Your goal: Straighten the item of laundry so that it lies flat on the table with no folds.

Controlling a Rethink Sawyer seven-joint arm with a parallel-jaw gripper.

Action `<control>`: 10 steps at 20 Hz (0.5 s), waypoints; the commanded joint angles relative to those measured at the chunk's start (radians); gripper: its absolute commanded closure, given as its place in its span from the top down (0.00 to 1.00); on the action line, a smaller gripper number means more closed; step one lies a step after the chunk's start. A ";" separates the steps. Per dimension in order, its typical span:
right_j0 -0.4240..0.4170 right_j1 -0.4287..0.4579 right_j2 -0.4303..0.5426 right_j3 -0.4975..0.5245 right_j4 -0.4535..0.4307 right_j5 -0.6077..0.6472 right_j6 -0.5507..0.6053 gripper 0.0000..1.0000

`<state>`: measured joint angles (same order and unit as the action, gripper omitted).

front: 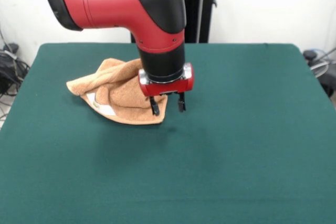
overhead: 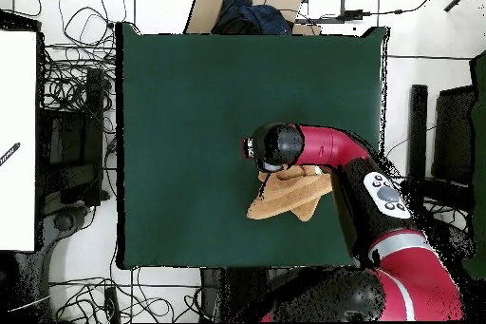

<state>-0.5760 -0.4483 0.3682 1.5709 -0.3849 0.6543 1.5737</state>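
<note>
Dark green felt-like cloth covers the large rectangular table (front: 220, 161), whose bare front half lies nearest in the front view. Farther back and left of centre lies the small orange-tan terry-cloth towel (front: 118, 90), crumpled into soft looped folds with one pointed corner lying toward the front. A pale woven border band and a small white label (front: 106, 109) show along its lower left edge. From above descends the red and black robot arm (front: 136, 3), a smooth glossy shell ending in a black cylindrical wrist and a red collar. Below the collar hangs the gripper (front: 168, 105), its two short black fingers (front: 155, 109) spread apart and grasping nothing. One finger stands in front of the towel's right edge; the other stands over bare green cloth just beside it. Whether the tips touch the towel or the table cannot be told. Black stands rise before a white wall behind the table.

Seen from overhead, the table (overhead: 190, 130) fills the centre. The arm (overhead: 332, 149) reaches in from the lower right, and its dark rounded head hides the gripper. The towel (overhead: 285, 197) shows as a bunched, roughly triangular heap partly under the arm, toward the lower right of the tabletop. Tangled cables (overhead: 71, 83) and a brown cardboard box (overhead: 252, 2) surround the table on the pale floor.
</note>
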 commanded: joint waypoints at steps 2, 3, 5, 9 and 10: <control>-0.031 0.054 0.113 0.005 0.008 -0.093 -0.023 1.00; -0.034 0.063 0.118 0.001 0.011 -0.089 -0.027 1.00; -0.037 0.072 0.124 -0.003 0.013 -0.084 -0.030 1.00; -0.031 0.060 0.118 -0.003 -0.002 -0.091 -0.015 1.00; -0.030 0.056 0.118 -0.002 -0.007 -0.095 -0.014 1.00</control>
<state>-0.6076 -0.4070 0.4009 1.5707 -0.3851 0.6296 1.5737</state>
